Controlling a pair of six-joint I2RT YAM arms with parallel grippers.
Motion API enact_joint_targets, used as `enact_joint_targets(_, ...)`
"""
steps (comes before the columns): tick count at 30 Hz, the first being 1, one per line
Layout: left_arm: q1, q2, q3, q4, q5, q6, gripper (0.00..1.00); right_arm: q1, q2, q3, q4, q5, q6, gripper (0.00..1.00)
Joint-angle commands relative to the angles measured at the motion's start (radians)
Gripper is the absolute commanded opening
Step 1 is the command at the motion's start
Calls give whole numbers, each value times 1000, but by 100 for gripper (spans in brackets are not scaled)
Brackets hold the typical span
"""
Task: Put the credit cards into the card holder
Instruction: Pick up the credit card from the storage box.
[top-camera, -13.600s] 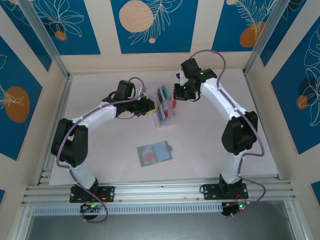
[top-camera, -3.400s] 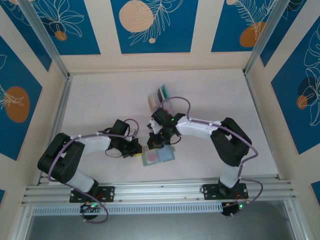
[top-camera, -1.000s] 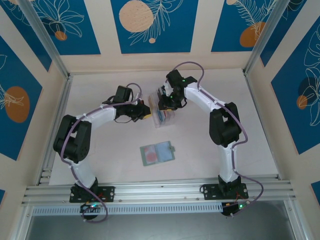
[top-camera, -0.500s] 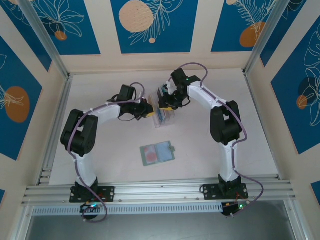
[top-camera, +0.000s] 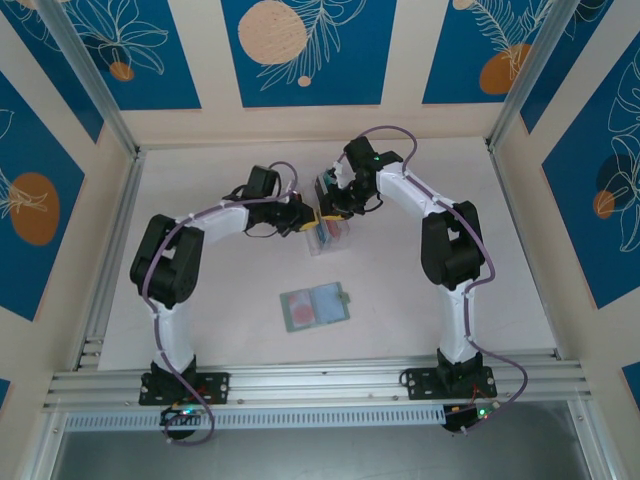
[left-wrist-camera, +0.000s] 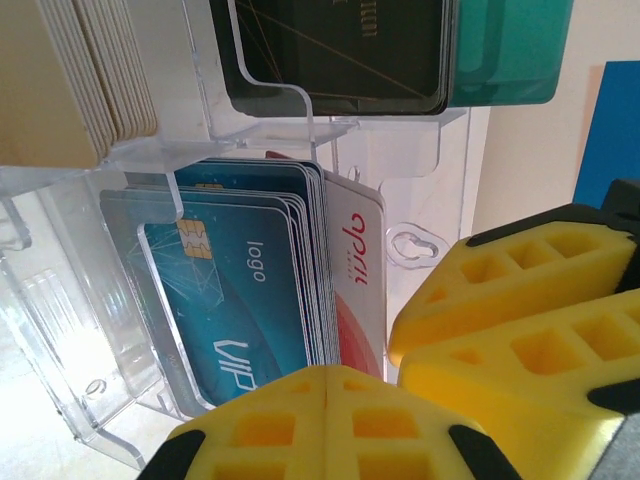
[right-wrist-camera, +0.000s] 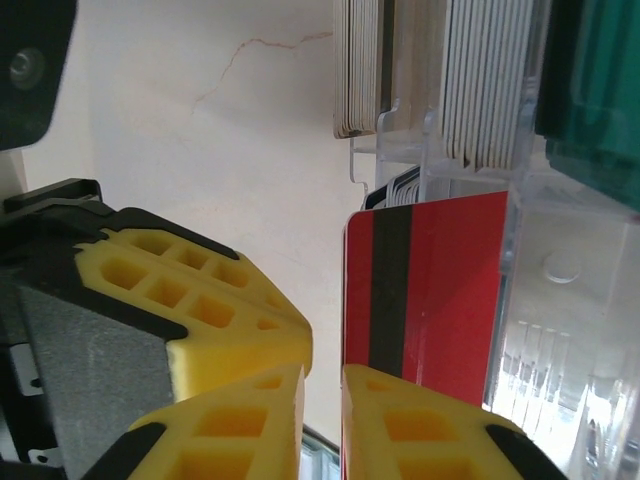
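Note:
The card holder (top-camera: 315, 307) lies open and flat near the table's middle, a red card (top-camera: 297, 311) in its left pocket. Credit cards stand in a clear rack (top-camera: 330, 238): blue ones (left-wrist-camera: 230, 290), a red-and-white one (left-wrist-camera: 355, 270), dark ones (left-wrist-camera: 340, 50), teal (left-wrist-camera: 510, 50) and cream (left-wrist-camera: 80, 80). My left gripper (top-camera: 303, 218) (left-wrist-camera: 325, 385) is shut and empty, its tip against the rack's left side. My right gripper (top-camera: 328, 208) (right-wrist-camera: 322, 400) hangs over the rack, jaws a narrow slit apart. A red card with a black stripe (right-wrist-camera: 430, 290) stands just behind its right-hand finger (right-wrist-camera: 420, 430).
The two grippers sit close together at the rack; the right one's yellow fingers (left-wrist-camera: 520, 300) crowd the left wrist view. Bare tabletop (top-camera: 420, 290) surrounds the card holder. Aluminium rails (top-camera: 320, 380) run along the near edge, and walls close in the other sides.
My left gripper has slid right, up to the rack. The right gripper has stayed over the rack.

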Motion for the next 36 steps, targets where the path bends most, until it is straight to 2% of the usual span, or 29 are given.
enact_joint_targets(1,-12,19,31,11,21,-9,3,-4,-20,-14,-18,-19,-1,16)
enact_joint_targets(3,-14,22,33,12,21,-10,3,-3,-20,-8,-29,7,-7,16)
enact_joint_targets(6,-14,24,38,10,16,-13,3,4,-15,1,-47,41,-14,25)
enact_joint_targets(13,-12,48,55,18,14,-30,3,23,17,26,-70,63,-22,27)
enact_joint_targets(21,-12,53,53,26,16,-32,3,24,21,42,-89,81,-26,17)
enact_joint_targets(26,-11,55,55,19,14,-26,3,21,-4,43,-101,89,-30,7)
enact_joint_targets(33,-18,29,92,-60,-15,29,3,10,-61,33,-122,139,-33,0)
enact_joint_targets(36,-29,24,112,-80,-18,40,3,-1,-83,28,-124,159,-32,0)
